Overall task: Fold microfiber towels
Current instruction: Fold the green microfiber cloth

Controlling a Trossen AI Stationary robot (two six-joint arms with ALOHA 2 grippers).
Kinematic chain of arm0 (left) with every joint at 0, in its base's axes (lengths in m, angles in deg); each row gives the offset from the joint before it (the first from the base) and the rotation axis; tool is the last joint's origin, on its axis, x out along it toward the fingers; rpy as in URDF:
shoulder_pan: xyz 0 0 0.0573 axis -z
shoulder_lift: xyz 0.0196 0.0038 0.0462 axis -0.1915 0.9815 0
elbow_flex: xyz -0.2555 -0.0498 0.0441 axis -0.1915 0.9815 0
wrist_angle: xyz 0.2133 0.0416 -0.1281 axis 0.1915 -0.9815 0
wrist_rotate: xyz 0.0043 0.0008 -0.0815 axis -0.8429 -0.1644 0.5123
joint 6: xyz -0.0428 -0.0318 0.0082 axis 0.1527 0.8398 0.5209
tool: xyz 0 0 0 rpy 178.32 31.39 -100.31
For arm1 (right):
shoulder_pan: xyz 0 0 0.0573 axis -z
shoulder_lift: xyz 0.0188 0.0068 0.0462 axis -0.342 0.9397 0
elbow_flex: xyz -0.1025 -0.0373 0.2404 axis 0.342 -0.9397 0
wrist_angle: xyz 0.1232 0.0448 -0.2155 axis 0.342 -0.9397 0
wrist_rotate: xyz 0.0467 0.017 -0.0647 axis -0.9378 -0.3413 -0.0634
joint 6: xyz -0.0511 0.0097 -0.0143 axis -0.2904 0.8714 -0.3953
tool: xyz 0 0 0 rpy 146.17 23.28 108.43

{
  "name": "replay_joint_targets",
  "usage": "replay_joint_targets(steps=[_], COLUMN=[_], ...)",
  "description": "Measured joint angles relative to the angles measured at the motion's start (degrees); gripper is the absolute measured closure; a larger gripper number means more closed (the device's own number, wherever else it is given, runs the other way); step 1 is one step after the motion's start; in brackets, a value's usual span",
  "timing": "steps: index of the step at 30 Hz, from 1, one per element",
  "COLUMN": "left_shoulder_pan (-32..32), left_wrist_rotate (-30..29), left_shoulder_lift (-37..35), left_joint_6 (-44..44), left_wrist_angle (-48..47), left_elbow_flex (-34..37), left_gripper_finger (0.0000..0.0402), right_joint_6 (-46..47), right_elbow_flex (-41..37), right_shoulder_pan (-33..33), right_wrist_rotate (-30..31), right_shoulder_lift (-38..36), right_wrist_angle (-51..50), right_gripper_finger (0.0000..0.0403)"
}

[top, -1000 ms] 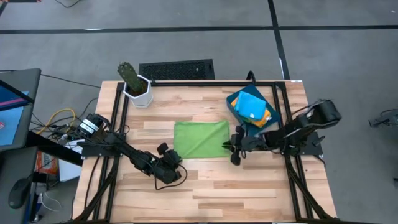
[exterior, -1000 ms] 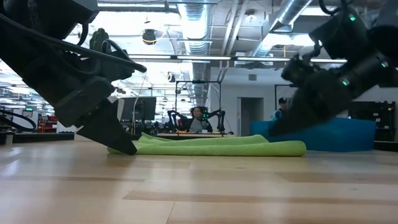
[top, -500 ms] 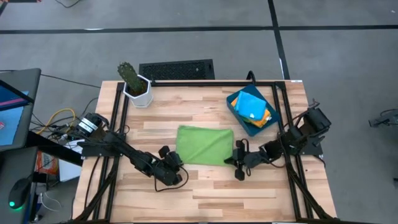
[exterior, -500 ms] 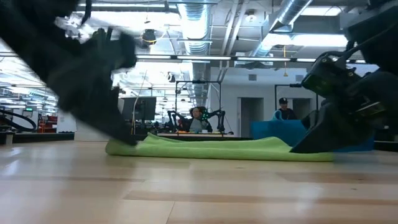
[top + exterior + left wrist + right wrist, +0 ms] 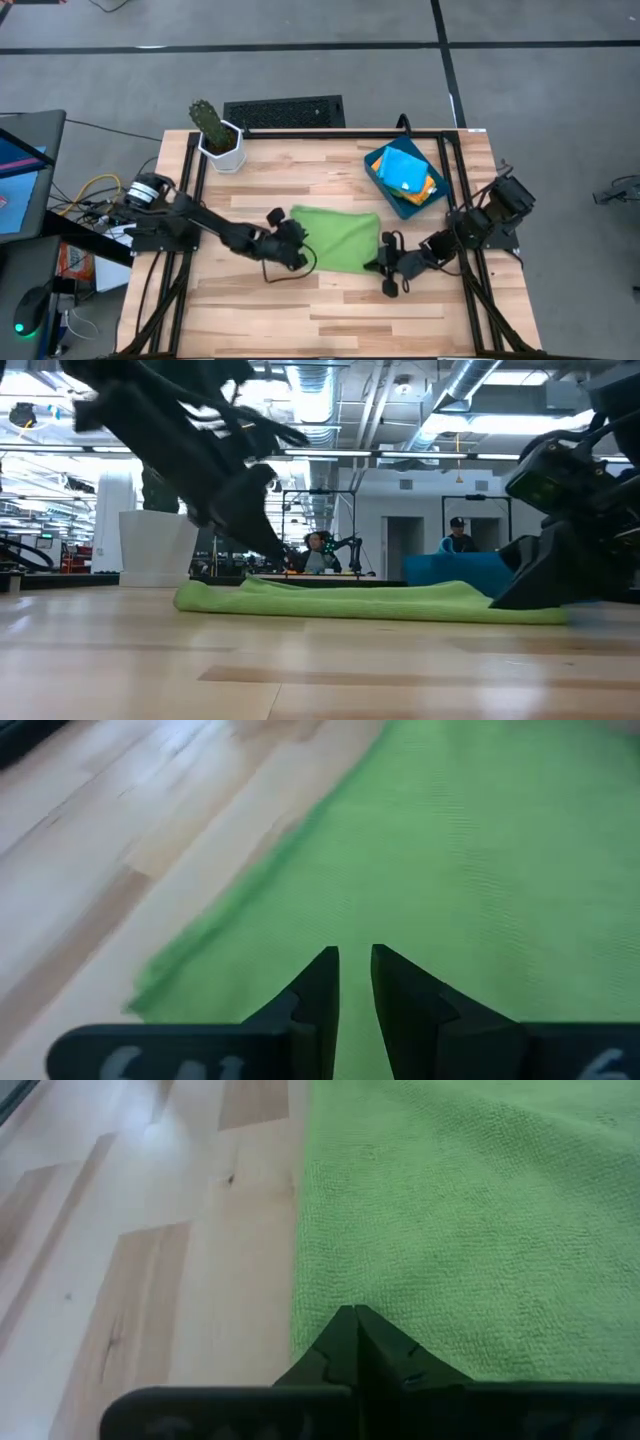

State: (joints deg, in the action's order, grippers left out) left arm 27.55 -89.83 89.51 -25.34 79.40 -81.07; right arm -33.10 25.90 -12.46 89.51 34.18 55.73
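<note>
Right gripper [image 5: 355,1315] closed, pinching green towel [image 5: 470,1220] edge; left gripper [image 5: 354,958] slightly parted.

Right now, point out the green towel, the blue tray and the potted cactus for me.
green towel [image 5: 338,238], high view, middle of the cloth.
blue tray [image 5: 378,176], high view, its left rim.
potted cactus [image 5: 222,148], high view, the white pot's side.

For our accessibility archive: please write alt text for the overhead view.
A lime green towel lies on a wooden table, with the left tool and right tool at its near corners. A blue tray holds more towels.
</note>
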Motion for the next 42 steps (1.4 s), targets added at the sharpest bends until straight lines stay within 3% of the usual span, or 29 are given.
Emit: replay_joint_targets(steps=[5,11,17,24,30,33,36,39,42], left_shoulder_pan=[-4.4,-6.0,-5.8,-5.6,-3.9,-2.4,-0.8,1.1,2.9], left_wrist_rotate=[0.3,4.6,2.5,2.9,9.3,10.9,8.5,3.2,-1.9], left_shoulder_lift=[2.8,6.5,9.8,9.1,6.2,3.3,0.8,-0.5,0.6], left_joint_6=[-0.7,-0.3,1.6,2.3,2.4,0.0,-0.5,1.0,2.9], left_wrist_angle=[0.0,1.5,3.2,2.7,1.4,1.6,-0.9,-2.1,3.6], left_elbow_flex=[-0.1,-0.1,-0.4,-0.3,-1.7,-3.5,-4.9,-5.1,-4.1], left_gripper_finger=[0.0345,0.0345,0.0345,0.0345,0.0345,0.0345,0.0345,0.0345,0.0345], right_joint_6=[0.9,2.0,4.2,5.6,2.9,-0.1,-1.7,0.1,6.6], right_elbow_flex=[0.0,0.0,0.0,0.0,-0.3,-0.2,-0.2,-0.2,-0.2], right_shoulder_pan=[-2.4,-5.3,-7.9,-11.2,-11.5,-11.4,-11.4,-11.0,-8.7], right_wrist_rotate=[0.0,0.0,0.3,1.6,5.0,8.1,12.8,24.1,34.2], right_shoulder_lift=[0.0,0.0,0.0,0.0,-1.3,-4.1,-6.8,-8.8,-8.3], right_wrist_angle=[-0.2,-0.4,-0.7,-0.9,0.7,1.5,0.5,-3.4,-7.9], right_gripper_finger=[0.0379,0.0383,0.038,0.0384,0.0378,0.0377,0.0384,0.0391,0.039])
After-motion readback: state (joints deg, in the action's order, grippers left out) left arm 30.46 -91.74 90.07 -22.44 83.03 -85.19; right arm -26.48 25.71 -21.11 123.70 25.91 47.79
